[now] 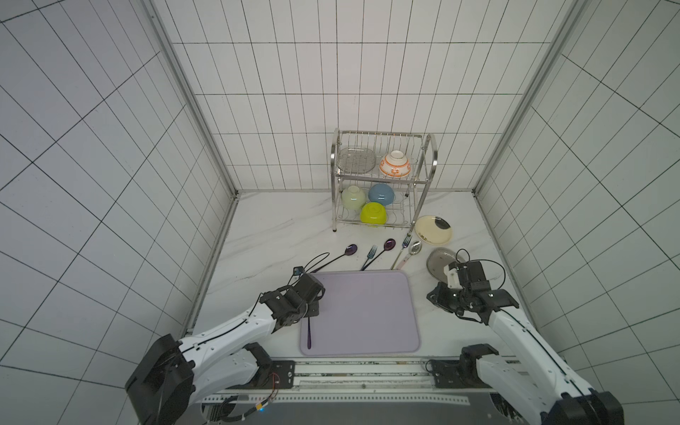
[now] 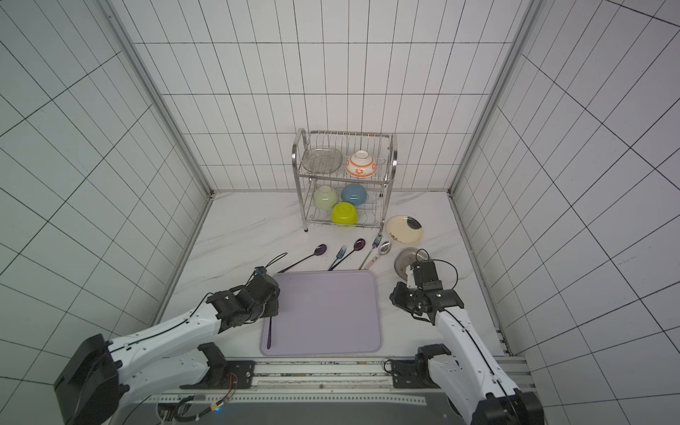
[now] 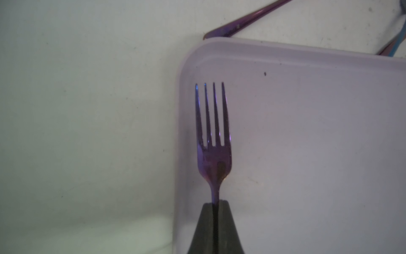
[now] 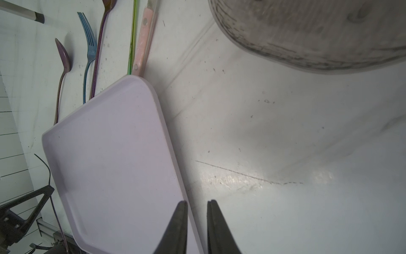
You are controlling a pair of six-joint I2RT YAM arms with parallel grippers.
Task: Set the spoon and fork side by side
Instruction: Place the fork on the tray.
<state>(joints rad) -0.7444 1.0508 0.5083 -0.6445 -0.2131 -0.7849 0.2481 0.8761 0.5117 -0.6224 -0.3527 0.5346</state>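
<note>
Purple fork (image 3: pixel 214 140), pinched at its neck by our left fingers (image 3: pixel 204 228), runs lengthwise along the lavender tray's (image 1: pixel 368 312) left edge; the nearest spoon (image 1: pixel 351 249) lies on the desk (image 1: pixel 276 235) past the far edge. Our right fingers (image 4: pixel 178 228) stand slightly apart, empty.

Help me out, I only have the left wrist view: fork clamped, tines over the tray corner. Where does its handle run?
Observer: The fork has its handle running back along the left edge of the tray, toward the robot's base, behind the left end effector.
Operator: Any spoon on the tray yet?
Observer: No. The nearest purple spoon lies on the table beyond the tray's far edge.
Operator: And the right arm?
Observer: The right end effector is open and empty, at the tray's right edge.
</note>
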